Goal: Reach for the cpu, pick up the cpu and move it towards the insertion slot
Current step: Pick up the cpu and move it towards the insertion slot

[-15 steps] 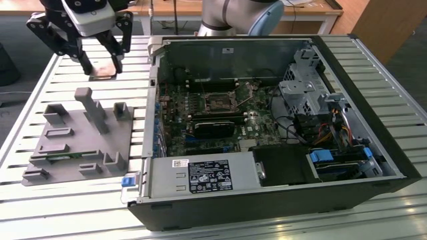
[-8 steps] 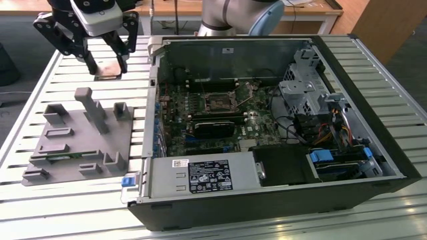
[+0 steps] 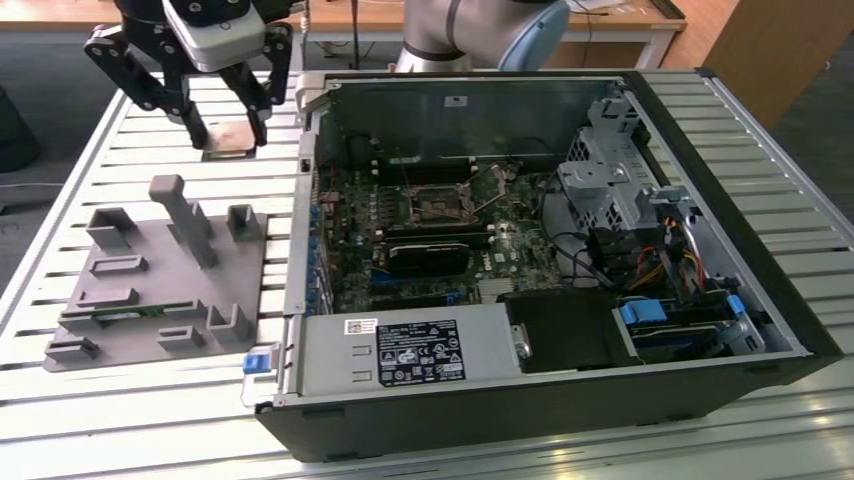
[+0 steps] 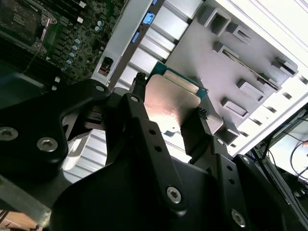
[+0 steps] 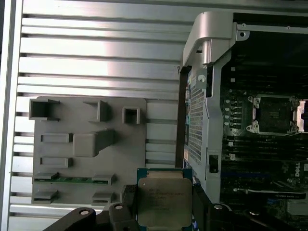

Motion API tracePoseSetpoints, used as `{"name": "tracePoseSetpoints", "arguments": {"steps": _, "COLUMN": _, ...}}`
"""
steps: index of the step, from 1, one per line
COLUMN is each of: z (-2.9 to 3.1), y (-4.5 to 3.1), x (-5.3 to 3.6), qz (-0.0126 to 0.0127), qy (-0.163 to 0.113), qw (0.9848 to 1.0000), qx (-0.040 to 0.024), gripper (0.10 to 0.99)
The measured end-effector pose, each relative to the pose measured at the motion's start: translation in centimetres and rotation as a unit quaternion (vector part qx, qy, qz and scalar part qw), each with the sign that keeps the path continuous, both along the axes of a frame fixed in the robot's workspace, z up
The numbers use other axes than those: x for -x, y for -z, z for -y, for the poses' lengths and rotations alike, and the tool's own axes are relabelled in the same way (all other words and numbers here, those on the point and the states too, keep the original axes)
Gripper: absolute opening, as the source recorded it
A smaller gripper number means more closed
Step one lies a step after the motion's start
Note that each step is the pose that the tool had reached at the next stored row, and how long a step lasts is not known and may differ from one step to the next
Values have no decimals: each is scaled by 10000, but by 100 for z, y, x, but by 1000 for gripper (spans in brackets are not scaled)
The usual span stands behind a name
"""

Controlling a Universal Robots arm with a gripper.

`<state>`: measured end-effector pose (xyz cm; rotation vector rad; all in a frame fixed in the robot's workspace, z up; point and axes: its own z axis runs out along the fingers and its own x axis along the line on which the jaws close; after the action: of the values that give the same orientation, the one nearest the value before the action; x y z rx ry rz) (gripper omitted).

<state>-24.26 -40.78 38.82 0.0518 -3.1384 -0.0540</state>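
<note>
Silvery cpu [image 5: 164, 201] sits clamped between the gripper [image 5: 163, 211] fingers.

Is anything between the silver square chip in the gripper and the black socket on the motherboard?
Yes. The gripper holds the silvery square cpu outside the open computer case, whose grey metal side wall stands between it and the black, silver-framed insertion slot.

"DELL" legible on the motherboard, white label [image 3: 415, 352] unreadable
</note>
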Motion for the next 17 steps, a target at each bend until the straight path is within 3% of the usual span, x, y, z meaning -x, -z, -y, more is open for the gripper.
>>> {"name": "tracePoseSetpoints", "arguments": {"steps": 17, "z": 0, "y": 0, "x": -269, "qz": 0, "qy": 0, "qw": 10000, "qx": 0, "gripper": 541}}
